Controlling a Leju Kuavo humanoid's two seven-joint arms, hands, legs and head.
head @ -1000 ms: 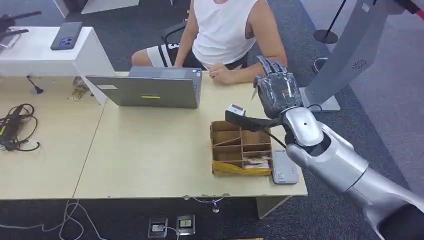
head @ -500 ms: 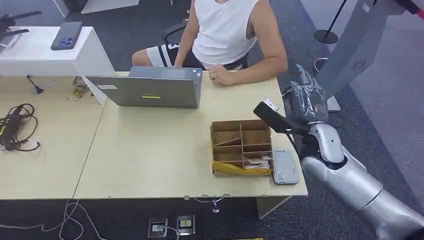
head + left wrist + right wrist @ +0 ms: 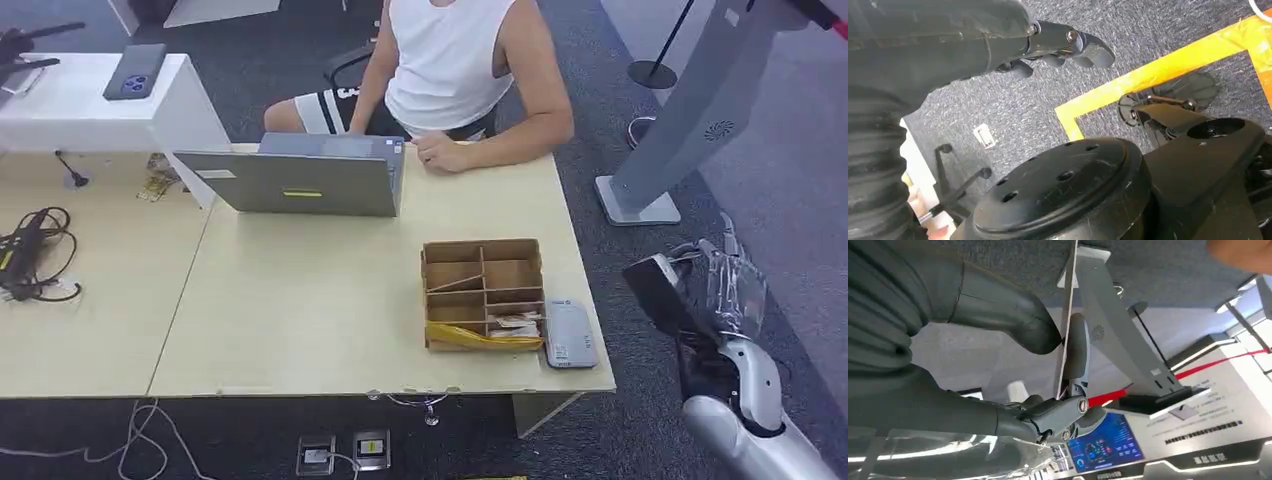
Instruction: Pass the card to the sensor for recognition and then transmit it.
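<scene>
My right hand [image 3: 728, 287] hangs off the table's right side, over the grey carpet. In the right wrist view that hand [image 3: 998, 320] pinches a thin white card [image 3: 1066, 315] between thumb and a finger, the card seen edge-on. The grey card sensor [image 3: 570, 334] lies flat on the table near its front right corner, beside the cardboard box and well left of my hand. My left hand [image 3: 1058, 45] hangs over the carpet, its dark fingers loosely apart with nothing in them.
A divided cardboard box [image 3: 483, 246] stands left of the sensor. A person [image 3: 450, 60] sits at the far side behind an open laptop [image 3: 300, 180]. A grey stand [image 3: 690, 110] rises on the right. Cables [image 3: 30, 255] lie at the far left.
My right arm has swung from above the box's far right corner down and to the right, off the table's edge, still holding the card. The table's things stay put.
</scene>
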